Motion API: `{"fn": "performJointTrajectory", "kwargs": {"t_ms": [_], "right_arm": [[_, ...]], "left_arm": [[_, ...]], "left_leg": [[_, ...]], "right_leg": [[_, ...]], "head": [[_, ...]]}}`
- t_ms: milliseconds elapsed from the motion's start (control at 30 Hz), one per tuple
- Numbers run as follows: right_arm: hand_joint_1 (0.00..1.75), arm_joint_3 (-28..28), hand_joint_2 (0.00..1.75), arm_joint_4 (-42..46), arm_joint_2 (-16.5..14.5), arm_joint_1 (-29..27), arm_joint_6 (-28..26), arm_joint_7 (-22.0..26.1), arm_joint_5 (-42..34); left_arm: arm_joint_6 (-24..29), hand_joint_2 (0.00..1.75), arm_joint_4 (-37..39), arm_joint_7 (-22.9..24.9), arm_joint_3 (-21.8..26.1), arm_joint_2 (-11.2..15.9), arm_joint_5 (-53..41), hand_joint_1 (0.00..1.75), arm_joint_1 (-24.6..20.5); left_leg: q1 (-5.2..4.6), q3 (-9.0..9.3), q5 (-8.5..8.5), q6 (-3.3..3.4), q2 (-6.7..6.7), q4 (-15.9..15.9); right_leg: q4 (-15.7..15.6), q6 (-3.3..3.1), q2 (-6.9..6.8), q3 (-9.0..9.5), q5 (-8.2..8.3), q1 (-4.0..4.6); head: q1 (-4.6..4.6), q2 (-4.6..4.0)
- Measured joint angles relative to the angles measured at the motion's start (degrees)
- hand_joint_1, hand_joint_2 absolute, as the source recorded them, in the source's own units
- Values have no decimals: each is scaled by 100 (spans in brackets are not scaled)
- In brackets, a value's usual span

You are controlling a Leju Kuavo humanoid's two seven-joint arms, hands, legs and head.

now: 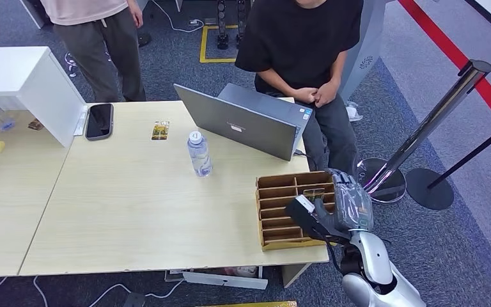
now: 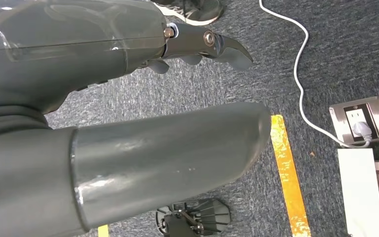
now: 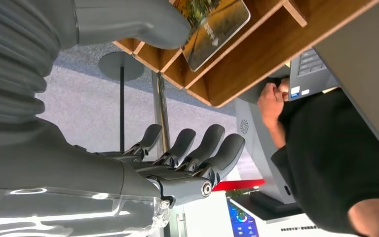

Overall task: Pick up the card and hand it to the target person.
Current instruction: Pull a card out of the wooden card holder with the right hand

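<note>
Card (image 3: pixel 212 30) stands in the wooden organizer (image 1: pixel 281 211), right robot hand (image 1: pixel 348 201) beside.

Laptop (image 1: pixel 246 120) and bottle (image 1: pixel 199 154) block mid-table; bare tabletop (image 1: pixel 128 211) left of wooden organizer (image 1: pixel 288 208).

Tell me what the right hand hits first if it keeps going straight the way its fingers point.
Probably the person in the black shirt. The right hand sits beside the wooden organizer, fingers aimed past its far end toward that person's legs; nothing else shows between, though depth is hard to judge.
</note>
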State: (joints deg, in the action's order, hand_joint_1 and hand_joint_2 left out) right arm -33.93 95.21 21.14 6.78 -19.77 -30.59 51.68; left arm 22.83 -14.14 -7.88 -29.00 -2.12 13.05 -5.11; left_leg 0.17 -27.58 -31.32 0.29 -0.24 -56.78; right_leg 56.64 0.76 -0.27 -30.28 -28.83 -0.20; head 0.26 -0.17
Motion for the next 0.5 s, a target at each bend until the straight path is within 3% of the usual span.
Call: {"fn": "performJointTrajectory", "kwargs": {"t_ms": [300,500], "right_arm": [[92,-123,175,-156,-33,66,167,5,121],[94,-187,175,-260,-57,128,238,8,177]], "left_arm": [[-8,0,1,57,-67,0,0,0,-19],[-8,0,0,58,-120,2,0,0,-31]], "left_leg": [[0,-1,0,0,0,0],[0,1,0,0,0,0]], "right_leg": [[0,0,0,0,0,0],[0,0,0,0,0,0]], "head": [[0,0],[0,0]]}}
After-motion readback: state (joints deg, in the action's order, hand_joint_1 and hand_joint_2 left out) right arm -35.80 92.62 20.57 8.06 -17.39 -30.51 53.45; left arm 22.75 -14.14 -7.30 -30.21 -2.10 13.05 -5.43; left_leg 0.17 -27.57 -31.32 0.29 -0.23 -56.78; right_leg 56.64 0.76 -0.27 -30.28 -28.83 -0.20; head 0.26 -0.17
